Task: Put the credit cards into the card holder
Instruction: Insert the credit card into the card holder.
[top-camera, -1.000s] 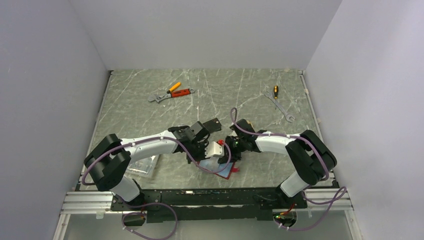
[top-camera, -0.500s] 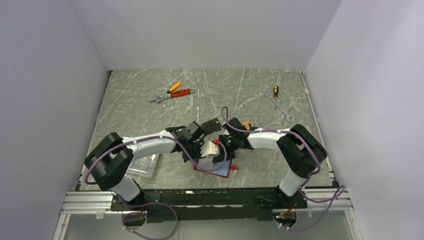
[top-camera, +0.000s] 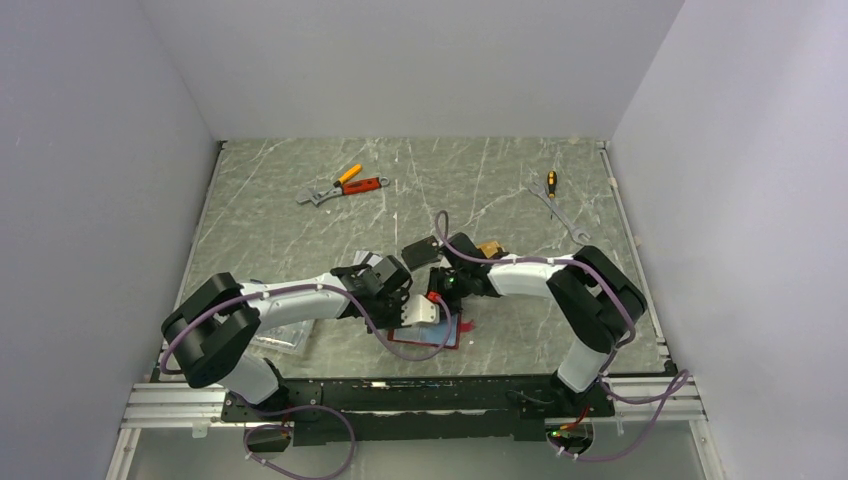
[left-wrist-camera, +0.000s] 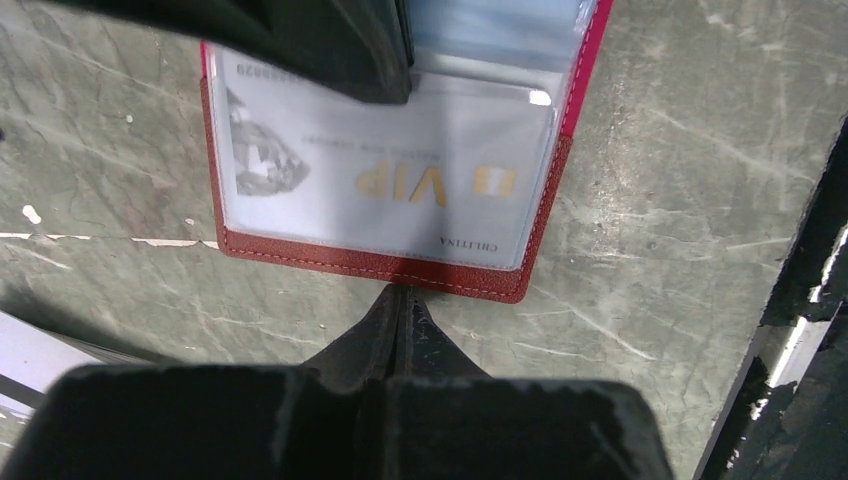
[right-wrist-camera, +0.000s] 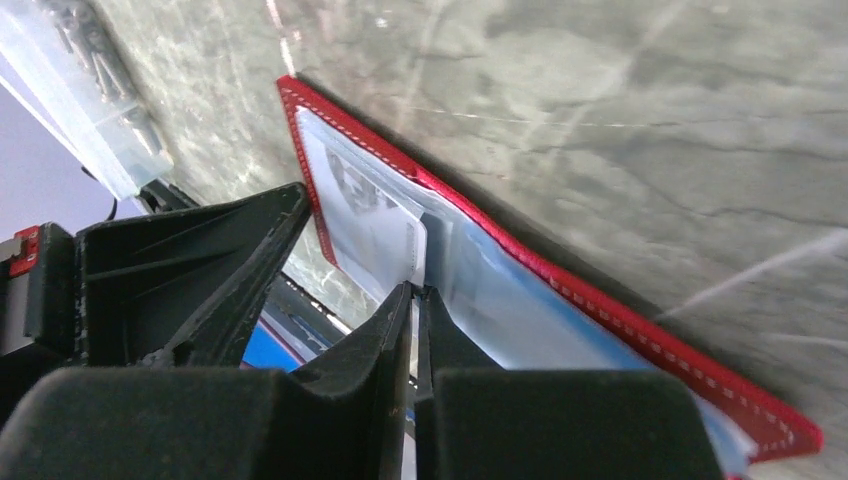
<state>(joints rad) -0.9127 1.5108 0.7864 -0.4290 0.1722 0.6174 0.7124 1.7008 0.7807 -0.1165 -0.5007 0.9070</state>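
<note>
**A:** Top view. The card holder (top-camera: 452, 338) lies open on the bench (top-camera: 300, 200), red rim around bluish lining. The left arm (top-camera: 300, 295) and right arm (top-camera: 530, 275) meet directly over it, so their tips are hidden. Beyond the holder is a black flat rectangle (top-camera: 421, 250). Near that is something orange-gold (top-camera: 490, 246), possibly another card, but it is too small to be sure. A clear plastic box (top-camera: 285, 335) sits left of the holder.

**B:** Left wrist view. A silver-white card (left-wrist-camera: 390, 185) with "VIP" lettering sits under the holder's clear sleeve. Its far end is covered by a dark finger. Left pincer (left-wrist-camera: 405, 298): fingers pressed together with nothing between them. The tip is at the holder's near edge. Touching or just short, cannot tell.

**A:** Right wrist view. Right pincer (right-wrist-camera: 415, 300): narrow, fingers all but closed, tips at the card's edge over the lining. Whether they nip the card or the sleeve, cannot tell.

**B:** Judgement: the step in hand is seating this card, and it looks nearly done.

**A:** The next move likely calls for a short push along the sleeve with the holder pinned. The pincer then has to lift off without dragging the card back out, and go for another card.
</note>
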